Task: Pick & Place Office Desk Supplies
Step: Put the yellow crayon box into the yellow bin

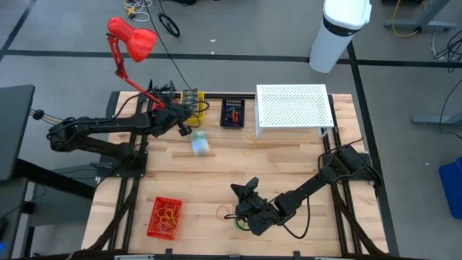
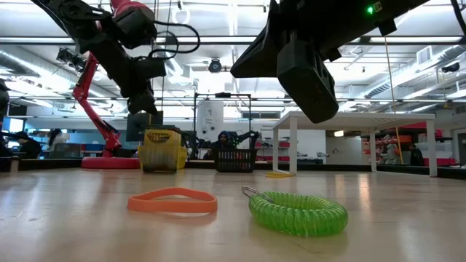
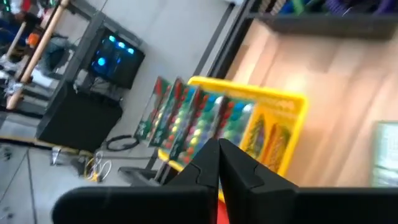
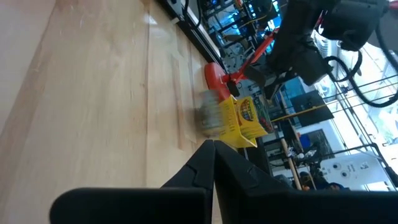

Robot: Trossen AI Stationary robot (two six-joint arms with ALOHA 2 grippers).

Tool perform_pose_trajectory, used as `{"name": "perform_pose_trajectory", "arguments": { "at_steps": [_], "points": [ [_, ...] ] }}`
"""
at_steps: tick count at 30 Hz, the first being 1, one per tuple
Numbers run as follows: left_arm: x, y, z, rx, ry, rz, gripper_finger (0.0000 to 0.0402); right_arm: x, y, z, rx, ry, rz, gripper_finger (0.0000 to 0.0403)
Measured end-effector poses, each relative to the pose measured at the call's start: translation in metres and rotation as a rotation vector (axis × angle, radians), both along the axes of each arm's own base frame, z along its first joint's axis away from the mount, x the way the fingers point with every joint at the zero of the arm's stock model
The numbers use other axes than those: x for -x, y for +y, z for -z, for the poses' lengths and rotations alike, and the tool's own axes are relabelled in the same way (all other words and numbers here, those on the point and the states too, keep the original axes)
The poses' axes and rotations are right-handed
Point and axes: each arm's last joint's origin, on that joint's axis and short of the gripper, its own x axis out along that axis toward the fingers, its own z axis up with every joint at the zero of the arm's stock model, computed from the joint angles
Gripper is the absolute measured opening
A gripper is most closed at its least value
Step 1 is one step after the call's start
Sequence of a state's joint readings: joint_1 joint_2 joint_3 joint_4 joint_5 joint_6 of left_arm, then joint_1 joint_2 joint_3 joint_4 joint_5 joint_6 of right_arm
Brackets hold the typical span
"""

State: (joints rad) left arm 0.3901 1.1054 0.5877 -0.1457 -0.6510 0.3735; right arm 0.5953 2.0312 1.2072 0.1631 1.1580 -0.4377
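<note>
Grippers closed, empty | left gripper (image 1: 189, 130) above crayon boxes (image 1: 191, 99) | lamp (image 1: 131, 40) apparently beside

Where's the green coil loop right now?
The green coil loop lies on the table's near edge in the low view, just right of the orange rubber band; in the high view it sits beneath the right gripper.

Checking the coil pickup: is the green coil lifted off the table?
No, the green coil lies flat on the table.
</note>
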Motion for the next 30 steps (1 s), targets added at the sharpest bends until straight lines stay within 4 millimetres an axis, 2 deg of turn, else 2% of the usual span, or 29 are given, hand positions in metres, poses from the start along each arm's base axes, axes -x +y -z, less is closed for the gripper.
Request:
{"name": "perform_pose_trajectory", "arguments": {
  "at_steps": [4, 8, 11, 17, 21, 24, 27, 30],
  "points": [
    [-0.003, -0.009, 0.001, 0.033, -0.028, 0.028, 0.0039, 0.000, 0.000, 0.000, 0.000, 0.000, 0.000, 0.0012],
    [-0.005, -0.023, 0.007, 0.206, -0.066, 0.146, 0.0084, 0.000, 0.000, 0.000, 0.001, 0.001, 0.000, 0.0012],
    [-0.007, -0.041, 0.013, 0.324, -0.049, 0.243, 0.0121, 0.000, 0.000, 0.000, 0.001, 0.002, 0.000, 0.0012],
    [-0.012, -0.084, 0.018, 0.415, -0.044, 0.333, 0.0195, 0.000, 0.000, 0.001, -0.039, -0.010, -0.004, 0.0012],
    [-0.018, -0.115, 0.031, 0.397, -0.020, 0.343, 0.0239, 0.000, 0.000, 0.002, -0.073, -0.012, -0.014, 0.0012],
    [-0.024, -0.134, 0.048, 0.345, 0.017, 0.328, 0.0261, 0.001, 0.000, 0.003, -0.091, -0.016, -0.015, 0.0012],
    [-0.032, -0.146, 0.066, 0.289, 0.039, 0.314, 0.0270, 0.001, 0.000, 0.003, -0.093, -0.017, -0.014, 0.0012],
    [-0.038, -0.149, 0.085, 0.249, 0.083, 0.289, 0.0271, 0.001, 0.000, 0.003, -0.093, -0.017, -0.013, 0.0012]
  ]
}}
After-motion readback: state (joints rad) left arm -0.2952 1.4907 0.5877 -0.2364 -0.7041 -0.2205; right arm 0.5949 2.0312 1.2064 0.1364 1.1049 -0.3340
